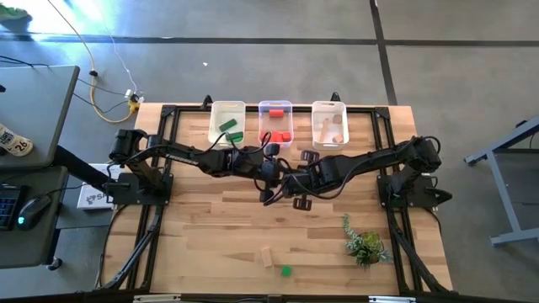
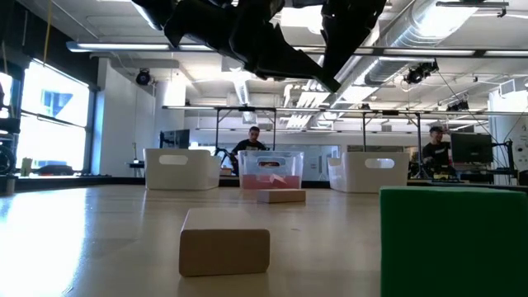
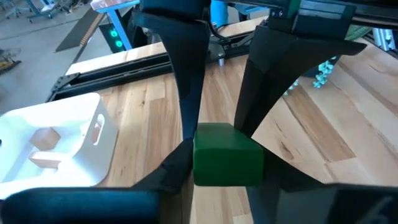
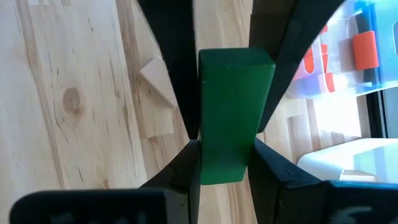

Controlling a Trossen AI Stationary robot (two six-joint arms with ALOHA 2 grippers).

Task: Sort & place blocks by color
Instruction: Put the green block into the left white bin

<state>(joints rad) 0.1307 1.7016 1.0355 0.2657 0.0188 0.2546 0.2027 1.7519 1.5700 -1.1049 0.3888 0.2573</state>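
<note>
Between our left claw's fingers sits a green block, clenched from both sides; our right claw likewise grips a green bar. Both claws meet above the middle of the surface, just before three bins: green pieces in the left bin, red in the middle bin, pale wood in the right bin. A wooden block and small green block lie near the front edge.

Tabletop: pale wood planks, black frame rails along its sides. At the far edge stand three bins in a row: left bin, middle bin, right bin. Near the front edge lie a natural wood block, a small green block and, further right, an artificial plant.
</note>
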